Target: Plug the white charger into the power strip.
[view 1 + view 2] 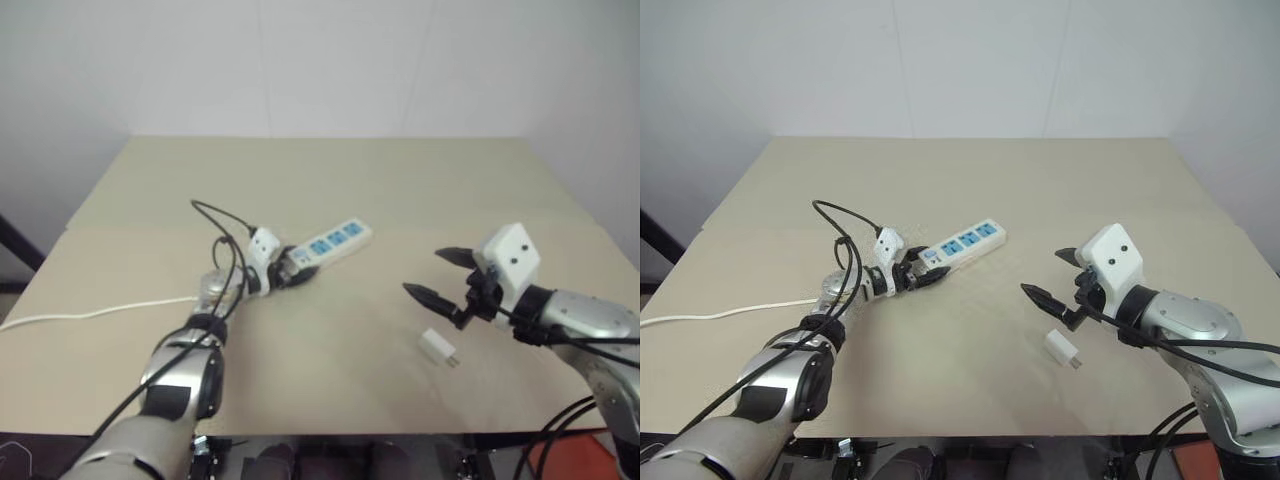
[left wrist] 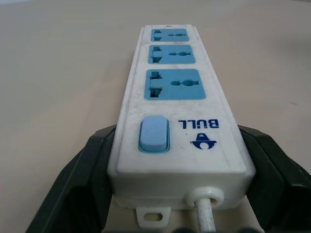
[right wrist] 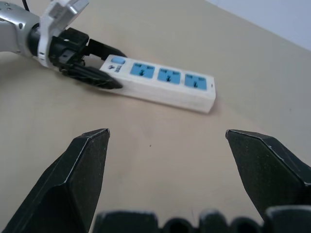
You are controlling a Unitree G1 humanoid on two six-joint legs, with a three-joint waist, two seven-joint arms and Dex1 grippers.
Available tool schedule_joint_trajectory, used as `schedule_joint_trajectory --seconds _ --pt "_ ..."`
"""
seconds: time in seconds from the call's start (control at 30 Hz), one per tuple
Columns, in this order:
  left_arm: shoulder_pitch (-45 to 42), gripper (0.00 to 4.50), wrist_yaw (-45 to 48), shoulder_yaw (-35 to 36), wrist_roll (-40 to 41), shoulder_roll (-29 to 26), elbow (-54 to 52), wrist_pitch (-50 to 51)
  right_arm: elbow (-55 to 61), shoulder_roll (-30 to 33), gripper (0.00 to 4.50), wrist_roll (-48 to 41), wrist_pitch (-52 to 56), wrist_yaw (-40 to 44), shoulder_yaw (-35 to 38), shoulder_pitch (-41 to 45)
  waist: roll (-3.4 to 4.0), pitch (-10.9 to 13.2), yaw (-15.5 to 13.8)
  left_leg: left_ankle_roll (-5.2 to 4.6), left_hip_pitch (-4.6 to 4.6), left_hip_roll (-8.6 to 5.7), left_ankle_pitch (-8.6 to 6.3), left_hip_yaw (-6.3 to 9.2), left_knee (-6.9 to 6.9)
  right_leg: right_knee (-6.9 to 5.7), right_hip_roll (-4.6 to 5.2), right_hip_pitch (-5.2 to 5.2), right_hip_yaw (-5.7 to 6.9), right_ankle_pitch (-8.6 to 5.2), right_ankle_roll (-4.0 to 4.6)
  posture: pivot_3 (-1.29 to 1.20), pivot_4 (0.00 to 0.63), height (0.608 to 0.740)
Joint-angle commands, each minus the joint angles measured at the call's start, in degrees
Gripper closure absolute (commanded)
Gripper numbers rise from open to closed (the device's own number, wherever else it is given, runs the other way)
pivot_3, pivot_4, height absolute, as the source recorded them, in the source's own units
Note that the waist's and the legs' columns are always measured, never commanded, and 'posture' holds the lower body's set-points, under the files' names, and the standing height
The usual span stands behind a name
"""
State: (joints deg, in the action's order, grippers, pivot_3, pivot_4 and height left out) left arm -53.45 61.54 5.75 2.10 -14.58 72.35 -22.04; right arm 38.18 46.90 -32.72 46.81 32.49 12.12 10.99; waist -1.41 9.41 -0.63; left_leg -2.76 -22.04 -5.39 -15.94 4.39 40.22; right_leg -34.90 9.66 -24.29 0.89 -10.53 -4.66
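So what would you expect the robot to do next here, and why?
Probably lower the open right gripper onto the white charger and close on it. The left gripper is shut on the switch end of the power strip, steadying it, while the charger lies loose on the table just below the right gripper.

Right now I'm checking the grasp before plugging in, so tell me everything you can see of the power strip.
The power strip is a long white plastic bar lying flat on the tan table. It has three blue socket faces in a row, then a light-blue switch and a blue BULL logo near the cord end. A thin white cord leaves that end and trails off the table's left edge. The left gripper is shut on that end, a black finger on each long side. All sockets are empty.
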Motion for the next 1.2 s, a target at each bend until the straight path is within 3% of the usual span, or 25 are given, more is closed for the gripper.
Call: schedule_joint_trajectory --seconds 0.03,0.1,0.23,0.4,0.57,0.67,0.87,1.2 --pt "1.8 1.22 10.5 -1.7 0.2 -2.9 -2.9 -2.4 1.9 2.9 0.0 -1.6 1.7 1.7 2.2 1.0 0.0 0.0 0.1 0.0 0.0 0.01 0.0 0.0 0.0 0.0 -0.01 -0.01 0.0 0.0 0.0 0.0 0.15 0.74" --pt "2.8 1.22 14.9 -2.4 0.5 -4.9 -4.2 -3.4 2.3 5.0 0.0 -2.5 2.7 2.9 2.5 1.4 0.0 0.0 0.5 -0.02 0.0 0.03 -0.01 -0.01 0.0 0.0 -0.03 -0.04 -0.02 0.0 0.01 0.0 0.15 0.74" --pt "5.2 1.22 22.7 -2.9 1.9 -8.0 -7.5 -6.6 1.5 14.0 0.0 -9.0 15.6 5.8 0.5 8.4 0.01 0.0 0.8 -0.05 0.0 0.12 -0.03 -0.05 -0.01 0.04 -0.07 -0.07 -0.04 0.02 0.04 0.0 0.15 0.74" --pt "10.0 1.22 31.0 -7.4 7.4 -10.2 -15.0 -6.8 -2.8 20.8 0.0 -9.5 37.8 5.0 -16.6 30.1 0.03 0.0 1.4 -0.06 -0.09 0.22 -0.06 -0.08 -0.03 0.06 -0.07 -0.23 -0.06 0.02 0.08 0.0 0.15 0.74" --pt "12.6 1.22 31.0 -12.3 11.8 -11.2 -20.5 -5.5 -4.3 20.1 0.0 -11.4 45.5 6.1 -29.9 42.1 0.03 0.0 1.0 -0.02 -0.61 0.2 -0.07 -0.11 0.03 -0.02 -0.06 -0.79 -0.13 0.03 0.12 0.0 0.15 0.74" --pt "13.4 1.22 31.0 -14.4 12.1 -11.9 -21.9 -6.2 -5.4 20.5 0.0 -12.7 45.7 3.6 -36.0 43.9 0.03 0.0 0.9 0.31 -0.87 0.18 0.12 -0.12 0.13 -0.1 -0.06 -1.01 -0.08 0.09 0.17 0.0 0.15 0.74" --pt "15.3 1.22 31.0 -16.1 13.5 -12.4 -24.3 -5.4 -9.4 18.4 0.0 -19.0 45.7 -4.9 -39.6 44.5 0.03 0.0 1.0 0.19 -0.86 0.17 0.06 -0.17 0.14 -0.07 -0.05 -0.99 -0.11 0.1 0.15 0.0 0.15 0.74" --pt "17.0 1.22 31.0 -15.6 13.4 -12.2 -27.6 -3.1 -16.6 12.0 0.0 -35.1 45.7 -23.0 -40.4 44.2 0.05 0.0 1.2 0.14 -0.78 0.19 0.04 -0.17 0.14 -0.08 -0.08 -0.97 -0.11 0.14 0.21 0.0 0.15 0.74"
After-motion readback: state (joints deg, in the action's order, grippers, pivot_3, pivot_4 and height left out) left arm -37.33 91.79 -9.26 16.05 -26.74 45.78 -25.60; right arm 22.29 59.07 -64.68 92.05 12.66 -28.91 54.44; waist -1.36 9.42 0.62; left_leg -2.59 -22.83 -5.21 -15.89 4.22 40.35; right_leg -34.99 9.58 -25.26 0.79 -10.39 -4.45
